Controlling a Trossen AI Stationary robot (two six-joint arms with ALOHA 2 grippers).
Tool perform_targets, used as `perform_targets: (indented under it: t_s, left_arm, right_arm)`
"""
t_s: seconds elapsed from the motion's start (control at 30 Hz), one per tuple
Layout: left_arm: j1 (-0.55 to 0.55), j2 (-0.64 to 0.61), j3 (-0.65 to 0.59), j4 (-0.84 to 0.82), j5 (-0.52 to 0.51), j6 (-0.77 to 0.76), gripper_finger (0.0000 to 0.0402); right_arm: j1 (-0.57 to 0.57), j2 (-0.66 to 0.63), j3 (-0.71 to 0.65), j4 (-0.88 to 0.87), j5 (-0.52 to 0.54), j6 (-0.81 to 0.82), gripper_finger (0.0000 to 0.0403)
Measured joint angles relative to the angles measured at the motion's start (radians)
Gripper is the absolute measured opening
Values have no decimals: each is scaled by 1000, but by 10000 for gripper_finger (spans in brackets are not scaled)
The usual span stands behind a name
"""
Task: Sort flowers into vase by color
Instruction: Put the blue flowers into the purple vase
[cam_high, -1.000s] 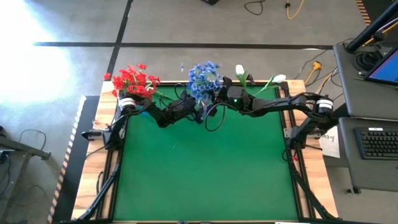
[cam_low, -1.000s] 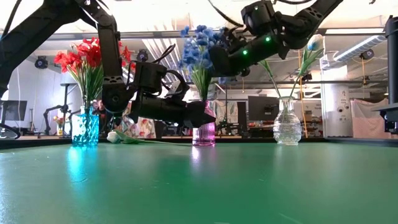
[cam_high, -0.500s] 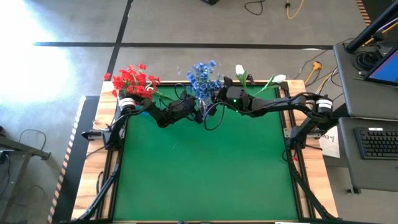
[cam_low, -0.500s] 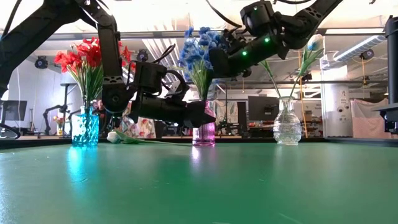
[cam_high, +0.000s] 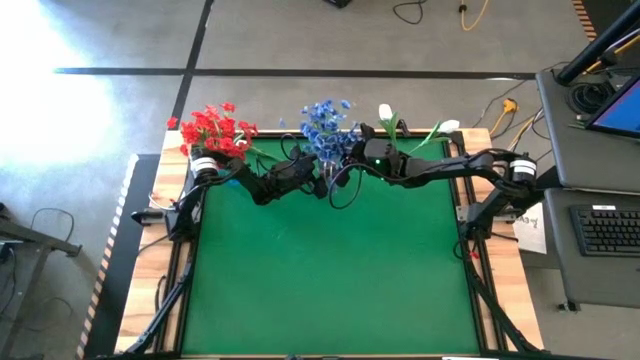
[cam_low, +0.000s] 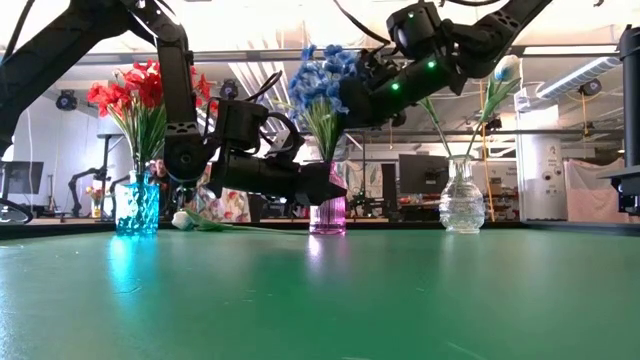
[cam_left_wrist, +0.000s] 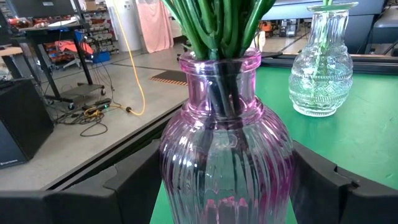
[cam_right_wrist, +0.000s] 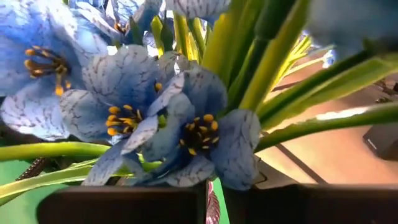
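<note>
Low view: blue flowers (cam_low: 322, 85) sit w/ stems in pink vase (cam_low: 327, 214) at table's (cam_low: 320, 300) far edge, btwn red flowers (cam_low: 135, 95) in blue vase (cam_low: 137, 206) & clear vase (cam_low: 462, 209), left claw (cam_low: 335, 186) set wide around pink vase, right claw (cam_low: 345, 98) closed among blue blooms.

Overhead and table-level views (both wrists close) share the pink vase (cam_low: 328, 214).

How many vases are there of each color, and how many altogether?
Blue vase, with the red flowers: 1
Pink vase, with the blue flowers: 1
Clear vase, with two white flowers: 1
Total: 3 vases
</note>
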Motion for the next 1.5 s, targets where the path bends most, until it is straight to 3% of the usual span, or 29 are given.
perform_targets:
  t_s: [0.17, 0.5, 0.67, 1.5]
  left_arm:
    - [0, 0, 0, 0, 0, 0, 275]
    - [0, 0, 0, 0, 0, 0, 275]
    - [0, 0, 0, 0, 0, 0, 275]
    - [0, 0, 0, 0, 0, 0, 275]
  right_arm:
    - [0, -4, -2, 21, -6, 6, 40]
    - [0, -57, -3, -38, -8, 18, 137]
    - [0, -99, -3, -63, -9, 6, 167]
    - [2, -121, 0, -187, -27, 22, 176]
